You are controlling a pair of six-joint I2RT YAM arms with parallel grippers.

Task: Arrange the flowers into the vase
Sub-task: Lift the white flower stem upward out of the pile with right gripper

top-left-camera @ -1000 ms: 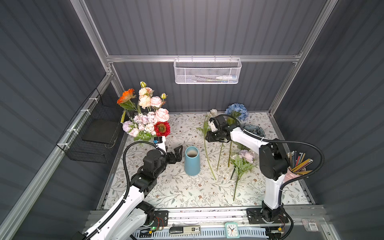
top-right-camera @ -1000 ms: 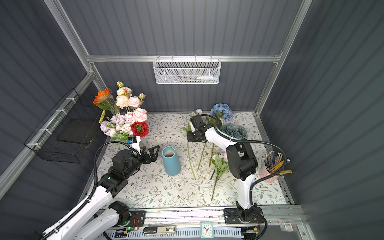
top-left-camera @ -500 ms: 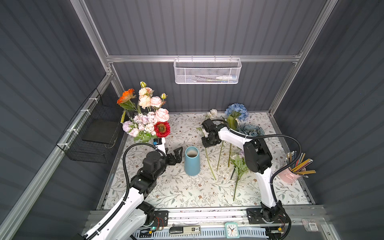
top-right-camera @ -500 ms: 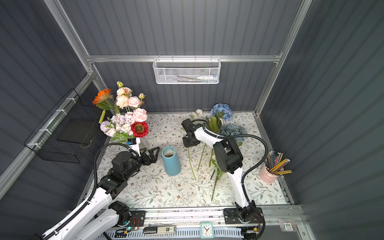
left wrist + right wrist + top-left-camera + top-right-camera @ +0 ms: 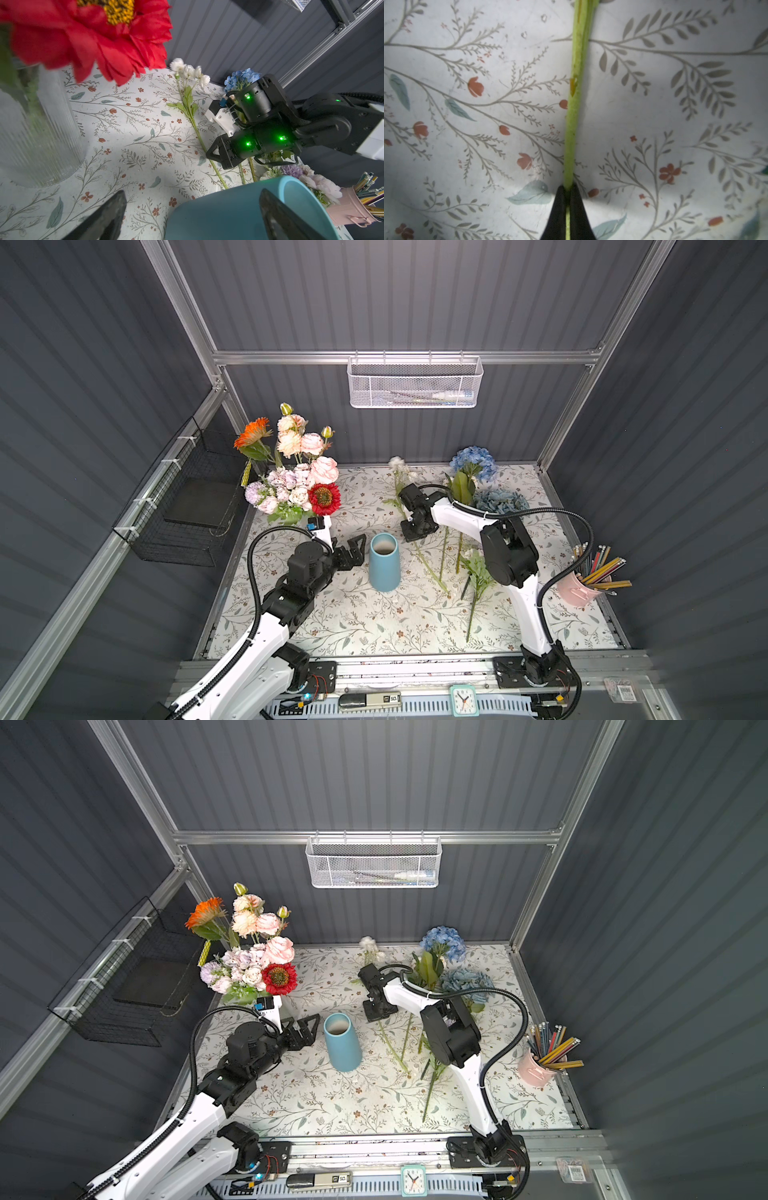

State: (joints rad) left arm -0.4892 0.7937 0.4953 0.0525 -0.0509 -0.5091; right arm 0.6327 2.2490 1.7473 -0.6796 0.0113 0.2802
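An empty blue vase (image 5: 384,562) (image 5: 341,1042) stands mid-mat. My left gripper (image 5: 353,551) (image 5: 192,193) is open just left of its rim, holding nothing. A white flower (image 5: 398,462) (image 5: 188,69) lies on the mat, its long green stem (image 5: 574,104) running toward the front. My right gripper (image 5: 413,531) (image 5: 567,188) is shut on that stem, low on the mat right of the vase. A blue hydrangea (image 5: 473,460), a dusty-blue bloom (image 5: 500,502) and a pale lilac bunch (image 5: 473,564) lie further right, partly hidden by the right arm.
A clear ribbed glass vase (image 5: 41,135) at back left holds a tall bouquet (image 5: 291,472) with a red head (image 5: 93,31) above my left wrist. A pink pencil cup (image 5: 575,591) stands at the right edge. A black wire basket (image 5: 178,510) hangs on the left wall.
My right gripper has come down onto the white flower's stem and shut on it. The left arm has barely moved.
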